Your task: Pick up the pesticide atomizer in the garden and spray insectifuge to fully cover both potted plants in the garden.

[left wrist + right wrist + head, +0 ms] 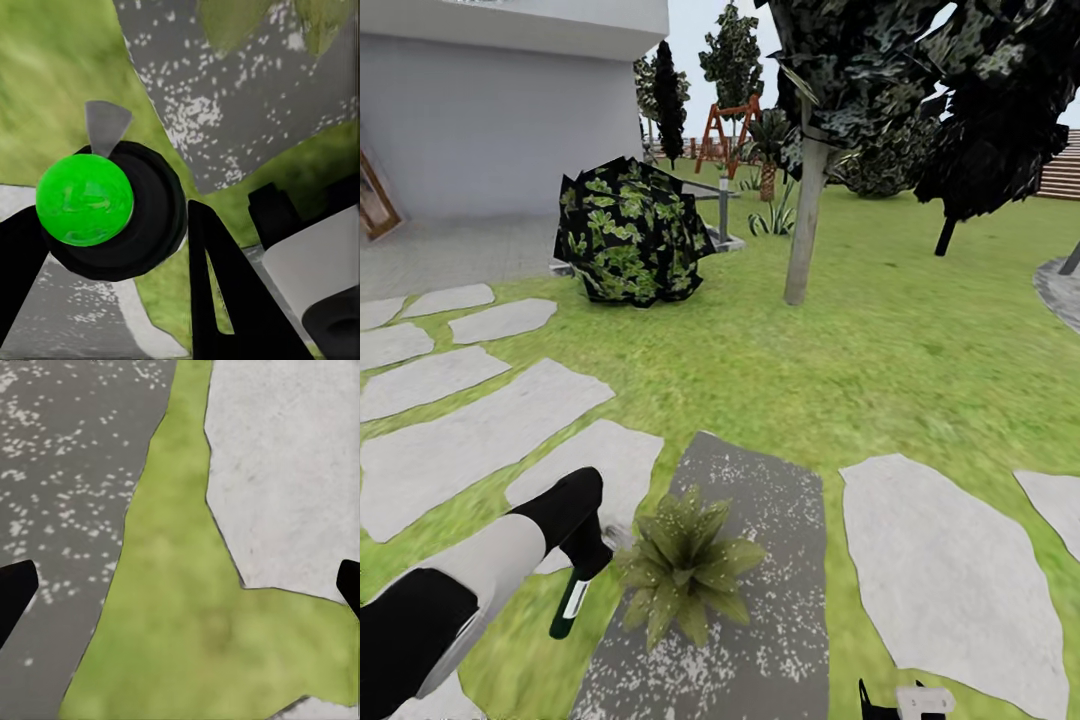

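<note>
Green-white pesticide atomizer beside spiky potted plant on speckled slab.

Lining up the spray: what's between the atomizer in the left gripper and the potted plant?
Nothing stands between. In the head view the pesticide atomizer hangs beside the potted plant, with bare grass and the speckled stone's edge between them.

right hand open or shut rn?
Open. In the right wrist view the right hand has its black fingers far apart, lawn between them.
</note>
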{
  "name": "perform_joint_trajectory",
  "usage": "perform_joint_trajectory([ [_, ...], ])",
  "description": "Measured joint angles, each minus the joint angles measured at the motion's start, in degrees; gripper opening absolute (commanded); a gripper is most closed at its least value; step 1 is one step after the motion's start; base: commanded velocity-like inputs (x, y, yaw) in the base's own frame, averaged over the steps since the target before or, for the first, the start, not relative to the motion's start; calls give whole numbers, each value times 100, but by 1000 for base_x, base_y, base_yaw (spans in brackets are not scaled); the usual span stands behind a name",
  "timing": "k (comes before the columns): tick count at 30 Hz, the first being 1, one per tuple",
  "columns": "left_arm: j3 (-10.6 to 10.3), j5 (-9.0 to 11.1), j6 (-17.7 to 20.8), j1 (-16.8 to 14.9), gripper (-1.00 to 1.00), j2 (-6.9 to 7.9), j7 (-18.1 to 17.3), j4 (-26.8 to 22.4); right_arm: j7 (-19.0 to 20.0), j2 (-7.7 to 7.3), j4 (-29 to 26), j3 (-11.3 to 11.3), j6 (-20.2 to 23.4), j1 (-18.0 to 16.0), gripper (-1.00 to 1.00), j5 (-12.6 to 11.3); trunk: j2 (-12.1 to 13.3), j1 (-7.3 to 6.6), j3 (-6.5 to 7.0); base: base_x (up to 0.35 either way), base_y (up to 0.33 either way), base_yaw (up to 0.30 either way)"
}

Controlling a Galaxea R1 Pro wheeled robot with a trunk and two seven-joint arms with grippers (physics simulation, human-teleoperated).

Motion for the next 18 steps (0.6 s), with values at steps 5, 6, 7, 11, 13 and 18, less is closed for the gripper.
perform_joint_trajectory([
  [5, 17, -12, -8, 217, -100, 8, -3, 3, 4, -1, -1, 0, 1, 1, 100, 0, 0, 0, 0, 1, -9, 8],
  [6, 18, -14, -9, 221, -100, 9, -3, 3, 6, -1, -1, 0, 1, 1, 100, 0, 0, 0, 0, 0, 0, 0],
  [7, 22, -18, -10, 248, -100, 22, -3, 4, 8, -2, -1, 0, 1, 1, 100, 0, 0, 0, 0, 21, -6, 0],
  [11, 53, -30, -17, 338, -100, 113, 191, -3, 3, 2, 0, 1, -1, 0, 100, 1, 0, -2, 1, 189, -125, 147],
  [13, 66, -4, -8, 347, -100, 122, 290, 0, 6, 2, 0, 0, -1, 0, 100, 0, 0, -2, 1, 197, -105, 260],
  [18, 75, 29, -4, 350, -100, 118, 338, 1, 8, 2, -1, 0, 1, 1, 100, 0, 0, 0, 0, 79, -19, 133],
])
